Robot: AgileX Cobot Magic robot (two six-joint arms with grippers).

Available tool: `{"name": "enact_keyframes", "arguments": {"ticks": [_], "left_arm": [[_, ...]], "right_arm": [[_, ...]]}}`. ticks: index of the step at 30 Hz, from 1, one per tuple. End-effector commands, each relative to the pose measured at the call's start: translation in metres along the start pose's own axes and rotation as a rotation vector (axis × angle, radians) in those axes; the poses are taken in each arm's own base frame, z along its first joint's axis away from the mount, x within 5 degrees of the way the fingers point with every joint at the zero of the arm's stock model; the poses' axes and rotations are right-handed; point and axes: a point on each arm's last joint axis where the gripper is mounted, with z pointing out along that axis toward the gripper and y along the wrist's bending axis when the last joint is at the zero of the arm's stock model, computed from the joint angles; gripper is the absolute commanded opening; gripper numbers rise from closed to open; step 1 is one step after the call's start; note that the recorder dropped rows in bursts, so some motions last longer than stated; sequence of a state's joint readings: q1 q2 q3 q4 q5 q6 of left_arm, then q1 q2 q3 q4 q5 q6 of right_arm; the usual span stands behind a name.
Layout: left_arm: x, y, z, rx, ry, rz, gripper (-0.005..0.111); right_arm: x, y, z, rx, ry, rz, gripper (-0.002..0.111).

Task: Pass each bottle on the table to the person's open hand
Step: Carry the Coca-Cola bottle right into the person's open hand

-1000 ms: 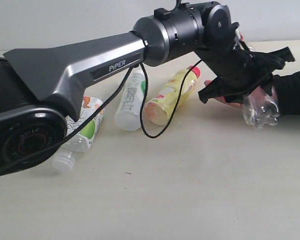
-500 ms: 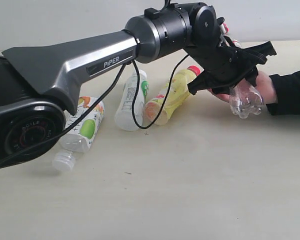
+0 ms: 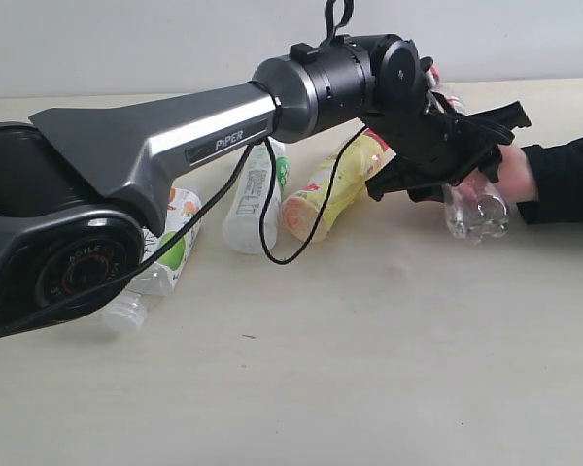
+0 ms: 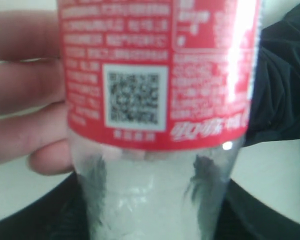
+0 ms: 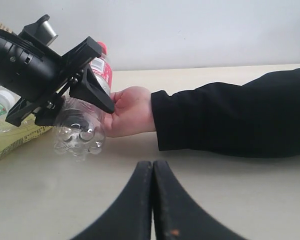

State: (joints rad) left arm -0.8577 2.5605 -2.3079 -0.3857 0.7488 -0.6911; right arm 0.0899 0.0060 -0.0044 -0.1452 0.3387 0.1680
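Far left on the table (image 3: 369, 369) you've got the fruit-label bottle (image 3: 165, 254) lying on its side, neck end toward the front, partly hidden behind the arm. Next come the white bottle (image 3: 253, 199) and the yellow bottle (image 3: 325, 194), both lying down side by side, w/ the yellow one's red cap at the far end. Right of those, your L gripper (image 3: 462, 165) is clamped on the clear bottle (image 3: 476, 209) w/ the red label, held off the table, base tilted down & toward the front. That bottle sits against the person's hand (image 3: 515, 173); the L wrist view shows fingers (image 4: 25, 100) behind the label. R gripper (image 5: 152, 167): fingers pressed together, nothing between them, high over the table, apart from the hand.
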Motion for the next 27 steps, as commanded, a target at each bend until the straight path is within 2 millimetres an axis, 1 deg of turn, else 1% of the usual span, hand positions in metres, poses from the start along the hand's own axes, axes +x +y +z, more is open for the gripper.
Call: {"name": "enact_keyframes", "arguments": {"ticks": [1, 6, 10, 21, 27], "left_arm": [[-0.0025, -0.0045, -0.0034, 0.024, -0.02, 0.005, 0.059], [-0.0026, -0.0046, -0.0034, 0.025, -0.021, 0.01, 0.071], [-0.0026, -0.0046, -0.0034, 0.025, -0.022, 0.037, 0.076], [-0.0018, -0.0058, -0.0042, 0.033, -0.012, 0.028, 0.076], [0.0, -0.0112, -0.0111, 0.048, 0.012, 0.063, 0.076]], "right_arm": [[0.0004, 0.0, 0.0, 0.001, -0.011, 0.007, 0.0], [0.0004, 0.0, 0.0, 0.001, -0.011, 0.007, 0.0], [0.0004, 0.0, 0.0, 0.001, -0.011, 0.007, 0.0], [0.0004, 0.0, 0.0, 0.001, -0.011, 0.007, 0.0], [0.0004, 0.0, 0.0, 0.001, -0.011, 0.007, 0.0]]}}
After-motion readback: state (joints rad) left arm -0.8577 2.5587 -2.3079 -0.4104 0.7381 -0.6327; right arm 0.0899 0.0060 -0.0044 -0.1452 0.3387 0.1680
